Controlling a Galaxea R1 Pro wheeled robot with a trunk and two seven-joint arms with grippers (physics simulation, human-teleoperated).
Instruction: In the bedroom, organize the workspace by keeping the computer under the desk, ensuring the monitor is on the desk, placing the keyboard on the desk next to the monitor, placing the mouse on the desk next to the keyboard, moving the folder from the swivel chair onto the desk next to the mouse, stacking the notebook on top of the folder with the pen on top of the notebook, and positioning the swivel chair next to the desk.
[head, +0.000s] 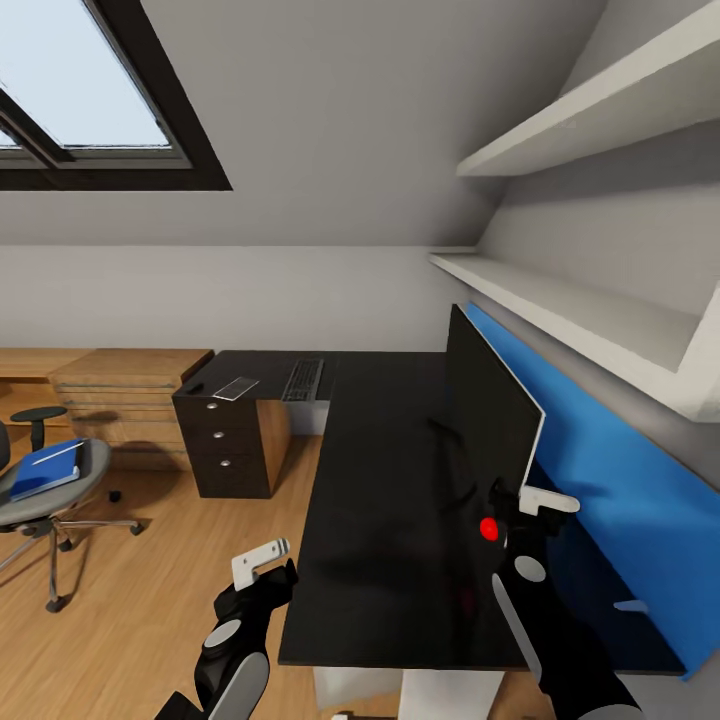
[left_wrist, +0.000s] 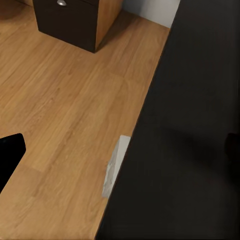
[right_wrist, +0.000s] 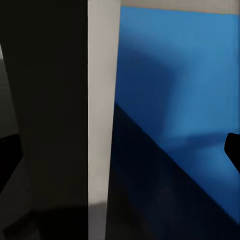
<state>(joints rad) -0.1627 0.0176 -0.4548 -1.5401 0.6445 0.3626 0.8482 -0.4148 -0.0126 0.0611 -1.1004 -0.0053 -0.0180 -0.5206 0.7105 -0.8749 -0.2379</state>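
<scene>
Glossy black L-shaped bench (head: 385, 500) ran along a bright blue wall panel (head: 600, 450), its top reflective and smooth. The monitor (head: 490, 430) stood upright on the bench near the blue panel, thin, black front, white edge showing. The right gripper (head: 520, 505) sat at the monitor's near edge with a white finger (head: 548, 500) behind the white edge; jaws looked set around the edge, but contact could not be told. In the right wrist view the monitor's pale edge (right_wrist: 102, 120) ran as a vertical strip between dark screen and blue panel.

The left gripper (head: 262, 565) hung over the wood plank floor (head: 170, 580) just beside the bench's front edge; jaws' state could not be told.

On the bench's far wing lay the flat black keyboard (head: 303, 380), a thin grey notebook (head: 236, 388) beside it, and a small black mouse (head: 194, 387) near the corner. Below stood a black drawer unit (head: 222, 450) with round silver knobs. The blue folder (head: 45, 468) lay on the grey swivel chair (head: 55, 490) seat, well apart from the bench. Light wood dresser (head: 125, 395), white shelves (head: 580, 300), skylight (head: 90, 90).
</scene>
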